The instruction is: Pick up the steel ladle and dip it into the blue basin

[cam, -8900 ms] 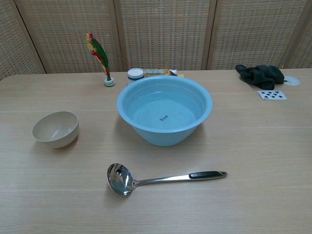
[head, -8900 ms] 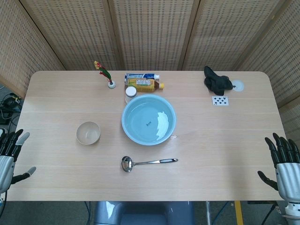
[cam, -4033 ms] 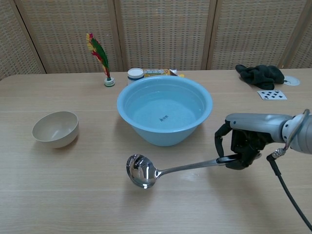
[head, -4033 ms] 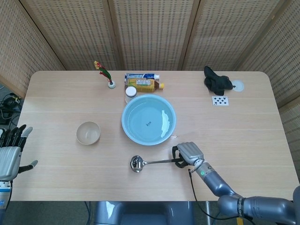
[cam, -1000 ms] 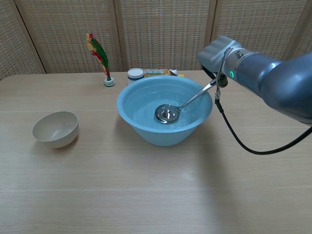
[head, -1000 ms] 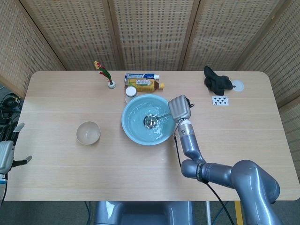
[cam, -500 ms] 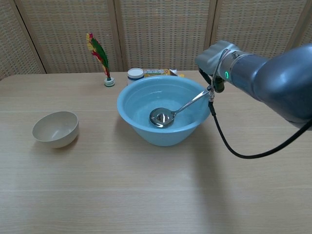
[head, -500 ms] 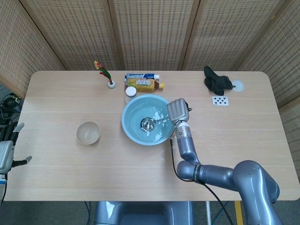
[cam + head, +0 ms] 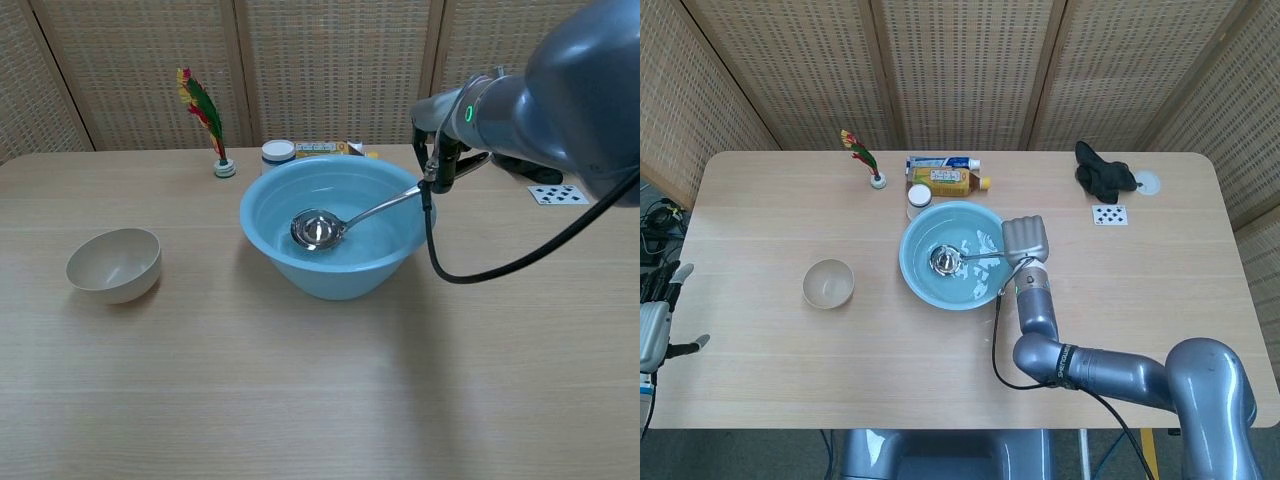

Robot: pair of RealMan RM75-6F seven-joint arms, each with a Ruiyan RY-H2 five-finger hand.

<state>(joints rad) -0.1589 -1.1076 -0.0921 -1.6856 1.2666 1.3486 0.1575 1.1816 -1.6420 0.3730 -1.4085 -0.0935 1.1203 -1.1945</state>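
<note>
One steel ladle [image 9: 958, 259] crosswise in blue basin [image 9: 920, 285], bowl leftward, handle toward right hand [image 9: 1025, 240].

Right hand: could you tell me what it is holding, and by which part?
The right hand holds the steel ladle by its handle end; the left hand holds nothing.

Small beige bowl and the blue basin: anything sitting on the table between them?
Nothing. Between the beige bowl and the blue basin there is only bare table; both head view and chest view show that.
</note>
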